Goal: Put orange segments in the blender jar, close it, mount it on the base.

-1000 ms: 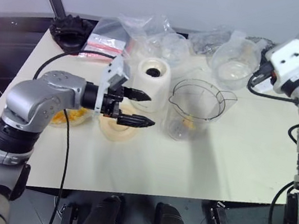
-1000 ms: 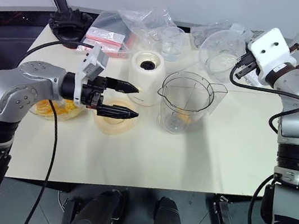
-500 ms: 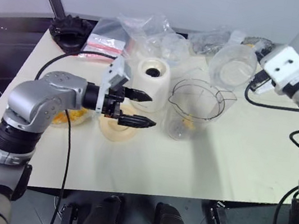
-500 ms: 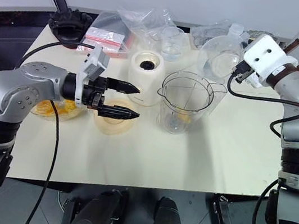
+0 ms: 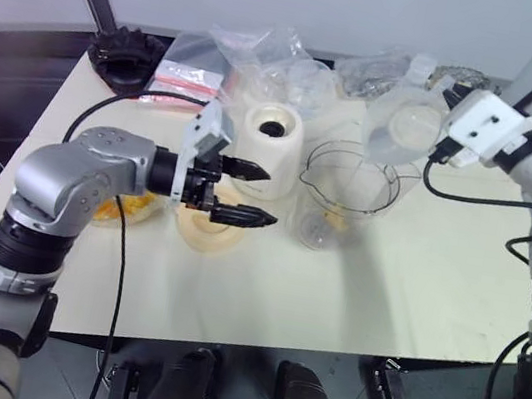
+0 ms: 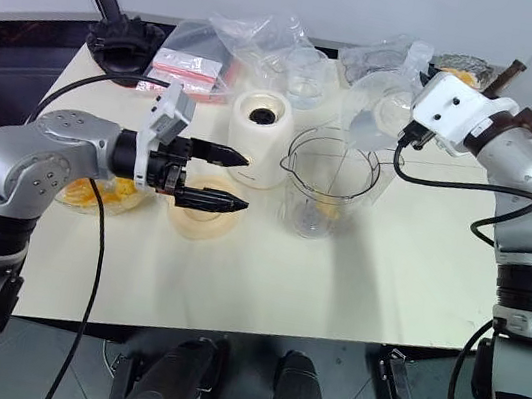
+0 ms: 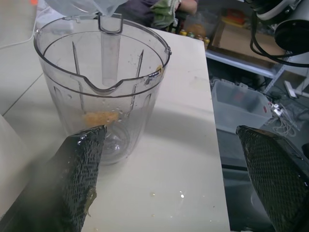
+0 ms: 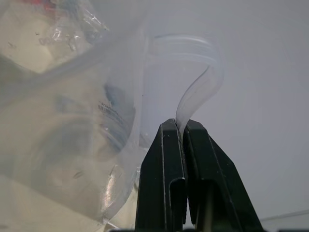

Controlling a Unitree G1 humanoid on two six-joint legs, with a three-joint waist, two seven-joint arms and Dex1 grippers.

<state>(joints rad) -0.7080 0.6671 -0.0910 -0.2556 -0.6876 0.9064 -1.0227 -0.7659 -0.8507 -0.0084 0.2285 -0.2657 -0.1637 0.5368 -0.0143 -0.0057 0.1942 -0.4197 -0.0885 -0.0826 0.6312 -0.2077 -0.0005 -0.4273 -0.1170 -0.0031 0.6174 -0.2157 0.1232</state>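
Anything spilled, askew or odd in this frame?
Minor mess only: orange pulp sticks to a finger of the left gripper and to the jar rim, and droplets lie on the table beside it.

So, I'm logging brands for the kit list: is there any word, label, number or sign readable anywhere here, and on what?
No text can be read anywhere.
Plastic bag with red strips at the back of the table: any print is too small to read.
Clear lid held by the right pincer: dark marks show through it, too blurred to read.
Blender jar and cream base: no markings visible.
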